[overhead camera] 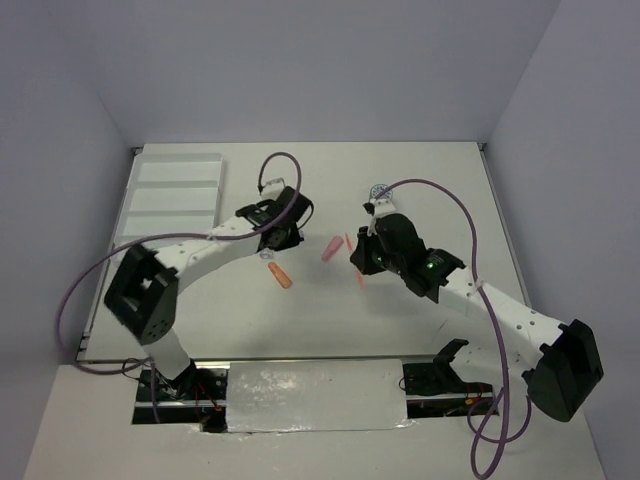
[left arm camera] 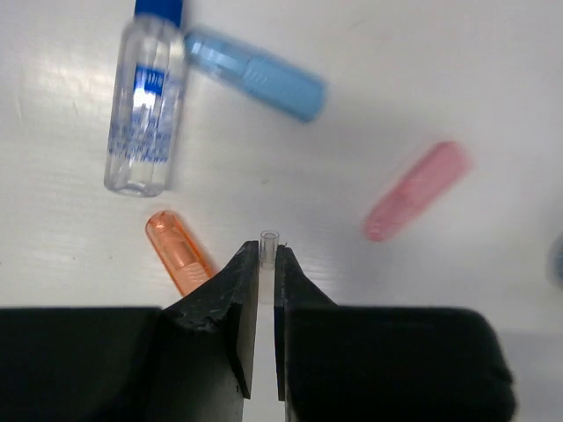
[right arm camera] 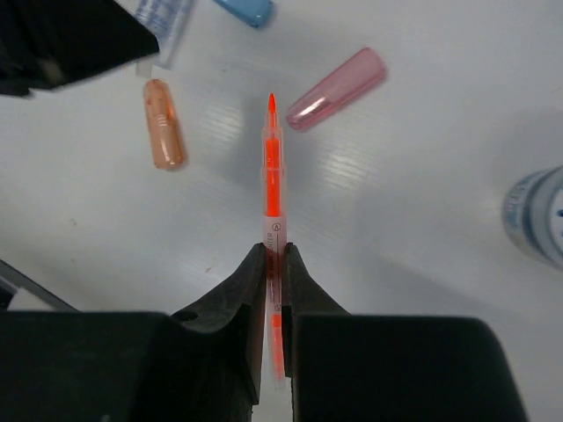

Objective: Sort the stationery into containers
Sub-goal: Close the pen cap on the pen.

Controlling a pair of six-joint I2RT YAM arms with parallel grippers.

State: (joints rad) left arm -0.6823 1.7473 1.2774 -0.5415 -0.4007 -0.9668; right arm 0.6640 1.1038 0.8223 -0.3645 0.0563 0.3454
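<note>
My right gripper [right arm camera: 274,257] was pinched narrow on the orange pen [right arm camera: 272,167]. It held the pen near the middle, so the barrel stuck out on both sides of the fingers, tip leading. The left gripper [left arm camera: 266,255] was closed almost fully on a thin clear tube [left arm camera: 268,239], with only the tube's end poking out between the jaws. Both grippers were over the middle of the desk [overhead camera: 330,320], near each other.

What the next move turned on was the white tray [overhead camera: 170,170]. It sat at the far left of the desk, well apart from both grippers, with its long compartments running left to right. The left arm was plainly the nearer one. I judged that the right arm would have to reach across its partner's space to get there. I also judged that the pen's long axis would have to be turned to lie along a compartment before I let it go.

Loose on the desk by the left gripper lay the clear bottle [left arm camera: 143,114], with the light blue piece [left arm camera: 255,75] just beside its neck. The pink piece [left arm camera: 415,191] and the orange piece [left arm camera: 179,251] lay apart from these. One tape roll [right arm camera: 537,215] sat on the far side of the right gripper.
</note>
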